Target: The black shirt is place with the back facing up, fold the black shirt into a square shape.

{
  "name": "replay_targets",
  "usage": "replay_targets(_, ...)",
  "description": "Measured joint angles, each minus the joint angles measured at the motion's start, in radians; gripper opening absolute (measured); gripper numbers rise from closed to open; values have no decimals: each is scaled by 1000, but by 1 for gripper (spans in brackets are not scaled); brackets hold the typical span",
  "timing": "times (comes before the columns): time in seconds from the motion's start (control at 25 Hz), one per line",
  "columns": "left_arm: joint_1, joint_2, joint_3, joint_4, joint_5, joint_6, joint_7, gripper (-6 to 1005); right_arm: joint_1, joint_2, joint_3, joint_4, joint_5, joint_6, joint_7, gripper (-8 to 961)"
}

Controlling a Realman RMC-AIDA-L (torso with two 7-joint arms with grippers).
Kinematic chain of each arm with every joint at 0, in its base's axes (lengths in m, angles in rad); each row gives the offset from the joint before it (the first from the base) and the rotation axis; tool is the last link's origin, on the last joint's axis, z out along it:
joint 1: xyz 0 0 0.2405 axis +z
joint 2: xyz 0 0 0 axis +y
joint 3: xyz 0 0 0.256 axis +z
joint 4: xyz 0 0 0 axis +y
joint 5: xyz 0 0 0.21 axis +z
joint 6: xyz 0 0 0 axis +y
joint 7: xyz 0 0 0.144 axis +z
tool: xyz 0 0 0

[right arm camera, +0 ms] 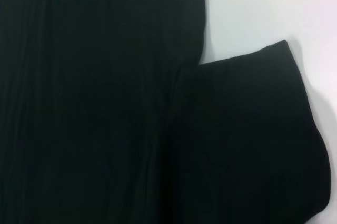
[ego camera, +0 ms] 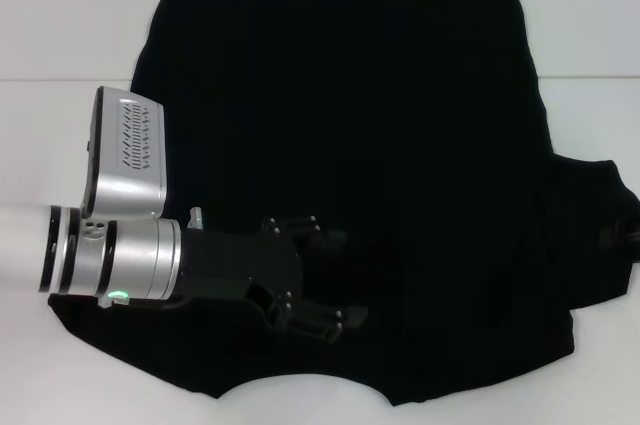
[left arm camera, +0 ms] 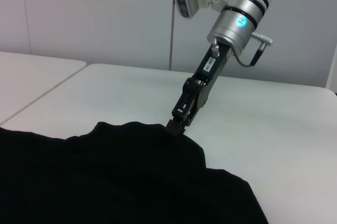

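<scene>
Black shirt (ego camera: 380, 145) spread flat on white table (ego camera: 60, 25), left gripper (ego camera: 335, 280) jaws apart over it, right gripper (left arm camera: 178, 124) jaws closing at its sleeve edge.

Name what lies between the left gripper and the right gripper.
Only black shirt cloth separates left gripper from right gripper; the left wrist view shows it.

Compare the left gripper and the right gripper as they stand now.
The left gripper lies low over the black shirt, reaching in from the robot's left with fingers spread. The right gripper points steeply down, its tip at the shirt's edge on the white table. Both are black.
</scene>
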Motion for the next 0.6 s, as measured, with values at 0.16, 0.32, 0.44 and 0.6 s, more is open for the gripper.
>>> replay_targets(0.16,0,1,-1,0,0,-1,-1,963,1,6,-4,-4,0,5,1,642)
replay_targets(0.32,0,1,-1,0,0,-1,-1,963,-8,7,-1,-11,0,4,1,564)
replay_targets(0.44,0,1,-1,0,0,-5,-2,963,-14,7,3,-11,0,5,0,476)
replay_targets(0.6,0,0,-1,0,0,-6,-3,963,-22,6,9,-12,1,18,-10,279)
